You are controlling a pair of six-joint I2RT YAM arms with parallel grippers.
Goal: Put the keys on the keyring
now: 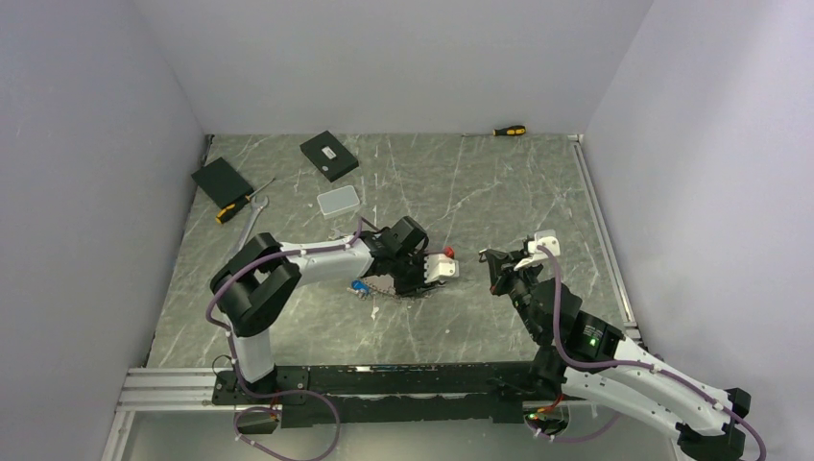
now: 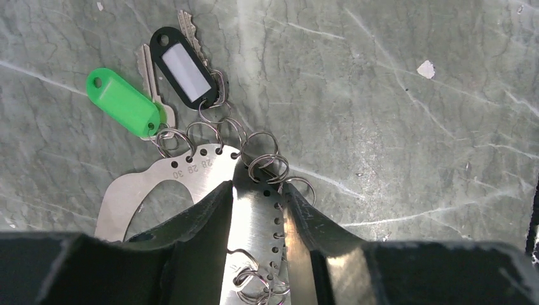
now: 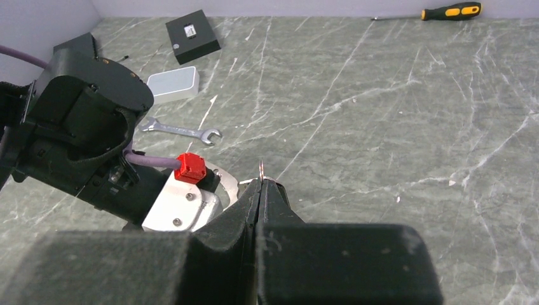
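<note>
Left gripper (image 2: 257, 190) jaws are part open around the keyring (image 2: 191, 168), a holed steel arc on the counter (image 2: 413, 127), tagged keys (image 2: 147, 73) at its end; right gripper (image 3: 260, 184), jaws pinched on a small ring (image 3: 262, 169), sits apart to its right

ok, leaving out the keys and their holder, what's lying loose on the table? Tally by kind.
screwdrivers: 2
open-ended wrenches: 2
black boxes: 2
white case: 1
Total: 7
</note>
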